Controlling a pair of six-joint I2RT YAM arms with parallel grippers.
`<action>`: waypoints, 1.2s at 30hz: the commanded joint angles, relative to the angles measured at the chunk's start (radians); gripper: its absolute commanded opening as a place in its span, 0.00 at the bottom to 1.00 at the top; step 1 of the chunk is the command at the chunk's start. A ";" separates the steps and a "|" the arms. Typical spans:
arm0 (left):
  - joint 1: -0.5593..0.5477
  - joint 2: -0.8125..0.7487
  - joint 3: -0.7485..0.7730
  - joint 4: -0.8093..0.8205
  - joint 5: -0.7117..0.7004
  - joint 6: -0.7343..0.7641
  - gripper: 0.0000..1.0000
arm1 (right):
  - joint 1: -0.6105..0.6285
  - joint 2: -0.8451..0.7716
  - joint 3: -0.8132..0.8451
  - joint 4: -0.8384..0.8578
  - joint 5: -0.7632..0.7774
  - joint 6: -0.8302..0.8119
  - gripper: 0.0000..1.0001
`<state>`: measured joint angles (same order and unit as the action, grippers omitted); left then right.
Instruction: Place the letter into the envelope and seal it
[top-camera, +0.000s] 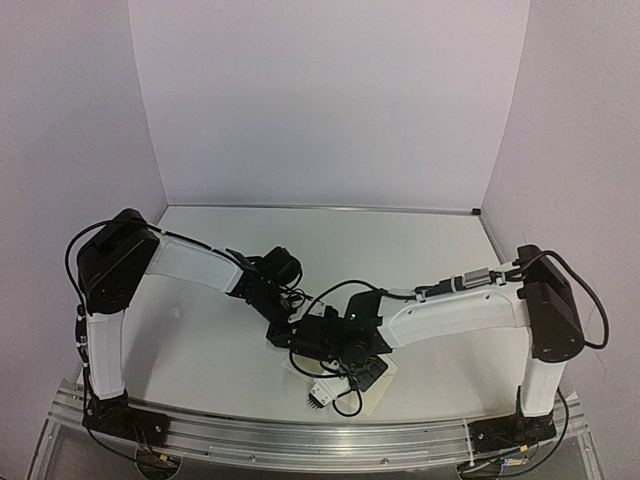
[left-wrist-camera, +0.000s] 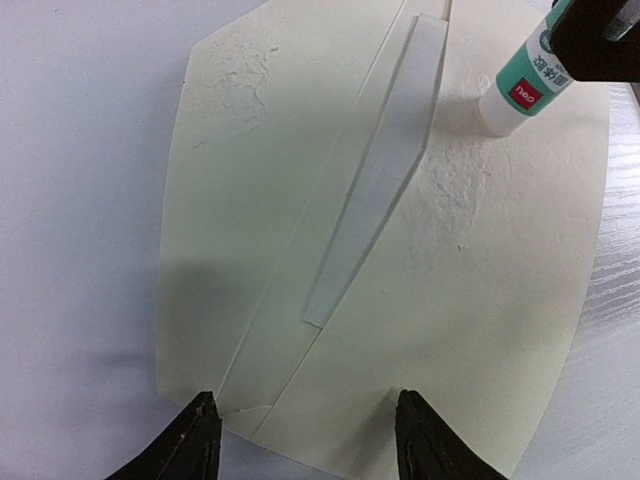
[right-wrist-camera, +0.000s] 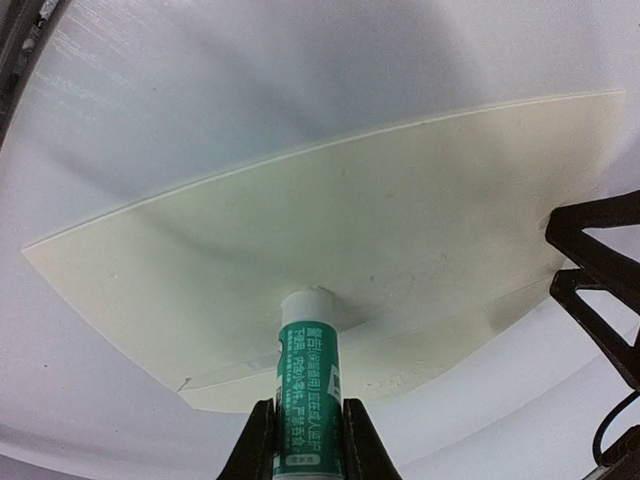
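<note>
The cream envelope (left-wrist-camera: 470, 300) lies flat on the white table, with a pale strip (left-wrist-camera: 380, 180) along its flap edge. The strip is the letter, showing in the envelope's opening. My right gripper (right-wrist-camera: 306, 440) is shut on a green-and-white glue stick (right-wrist-camera: 308, 380), whose white tip presses on the envelope (right-wrist-camera: 400, 220). The stick also shows in the left wrist view (left-wrist-camera: 525, 75). My left gripper (left-wrist-camera: 310, 440) is open and empty, its fingers (left-wrist-camera: 200, 445) straddling the envelope's near edge. In the top view both grippers meet low in the middle and cover most of the envelope (top-camera: 380, 392).
The left gripper's black fingers (right-wrist-camera: 600, 270) show at the right edge of the right wrist view, close to the envelope's end. White walls enclose the table on three sides. A metal rail (top-camera: 300, 435) runs along the near edge.
</note>
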<state>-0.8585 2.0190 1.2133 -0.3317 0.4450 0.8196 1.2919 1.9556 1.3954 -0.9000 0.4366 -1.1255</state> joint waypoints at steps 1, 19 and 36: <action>-0.005 0.085 -0.043 -0.104 -0.125 0.031 0.59 | -0.018 0.070 0.023 -0.038 -0.035 -0.014 0.00; 0.006 0.085 -0.014 -0.134 -0.085 -0.004 0.59 | -0.075 0.054 0.161 0.059 -0.045 0.170 0.00; 0.096 -0.085 0.121 -0.204 0.291 -0.044 0.65 | -0.222 -0.420 -0.051 0.145 -0.298 0.678 0.00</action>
<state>-0.7995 2.0312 1.2769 -0.4829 0.5997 0.8048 1.1315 1.6339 1.4081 -0.8146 0.2682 -0.6358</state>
